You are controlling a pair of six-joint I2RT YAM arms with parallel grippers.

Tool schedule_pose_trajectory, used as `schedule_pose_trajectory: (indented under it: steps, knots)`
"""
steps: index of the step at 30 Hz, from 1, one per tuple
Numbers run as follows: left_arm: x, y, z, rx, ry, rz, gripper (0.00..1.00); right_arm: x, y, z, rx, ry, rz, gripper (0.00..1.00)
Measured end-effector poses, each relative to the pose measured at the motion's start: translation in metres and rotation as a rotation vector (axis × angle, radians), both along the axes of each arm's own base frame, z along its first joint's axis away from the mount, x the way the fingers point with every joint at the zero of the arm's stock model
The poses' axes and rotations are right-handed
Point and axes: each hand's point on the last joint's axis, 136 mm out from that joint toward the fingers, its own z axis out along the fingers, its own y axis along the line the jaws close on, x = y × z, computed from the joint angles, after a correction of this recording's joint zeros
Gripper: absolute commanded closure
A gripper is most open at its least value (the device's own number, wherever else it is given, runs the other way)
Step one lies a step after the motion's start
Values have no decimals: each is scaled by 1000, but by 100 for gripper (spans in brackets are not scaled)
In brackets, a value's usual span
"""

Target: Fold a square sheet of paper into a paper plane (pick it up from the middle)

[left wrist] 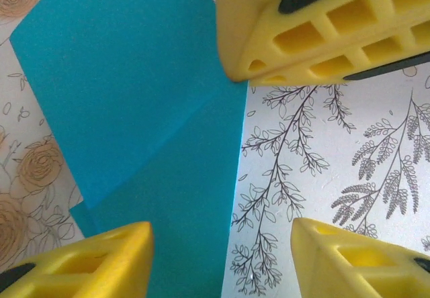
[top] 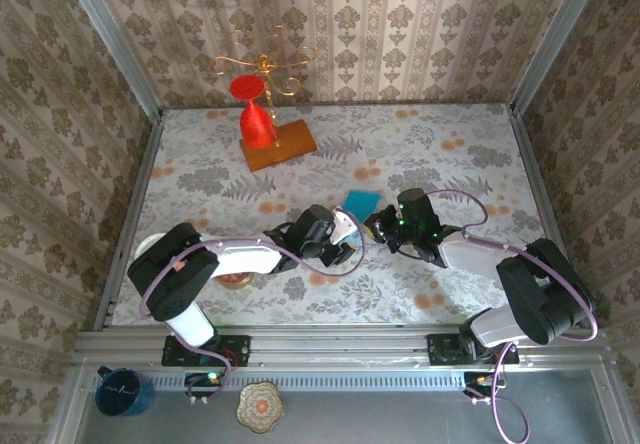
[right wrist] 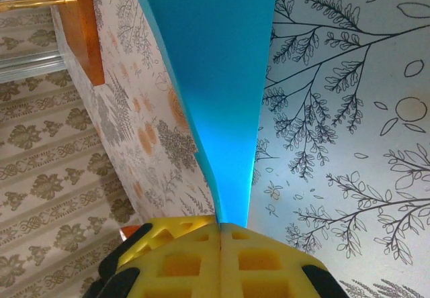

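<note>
**Two tools, one teal sheet, right in the middle of the surface**

One square sheet of paper (top: 361, 202) is what it's all about, teal and plain, sitting near the centre of the surface (top: 470, 294). Up close from the left wrist the square sheet of paper (left wrist: 134, 110) shows a slanted crease, with one flap folded over the layer below. From the right wrist the paper (right wrist: 215, 63) narrows down toward the pads and disappears between them.

Under it lies a pale cloth printed with grey ferns and orange blossoms. Well back from the paper stands an orange wooden block (top: 279, 145) carrying a red glass (top: 256, 114), with a gold wire stand (top: 265, 64) behind. Damask wallpaper walls (top: 400, 24) close in on three sides. Down at the near rail sit a blue mug (top: 122, 391) and a round patterned coaster (top: 260, 405).

Now the arms. The right arm reaches in low from its base, and the right tool (top: 378, 226) is pressed together on the paper's edge, yellow pads flush in its own view (right wrist: 220, 227). The left arm stretches across from the near left corner, and the left tool (top: 340, 239) is just beside its partner. Its fingers stand apart (left wrist: 222, 251), one over the teal paper, the other over bare cloth, gripping nothing.
</note>
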Motion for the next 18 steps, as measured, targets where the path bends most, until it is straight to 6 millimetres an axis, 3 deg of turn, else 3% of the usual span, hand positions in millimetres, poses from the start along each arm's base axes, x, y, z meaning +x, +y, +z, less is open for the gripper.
schedule_pose_trajectory:
  steps: [7,18]
  knots:
    - [2,-2,-9,-3,-27,-15,60,2,1,4,28,-3,-1,98]
    - [9,-4,-3,-28,-73,1,74,1,3,3,43,17,2,96]
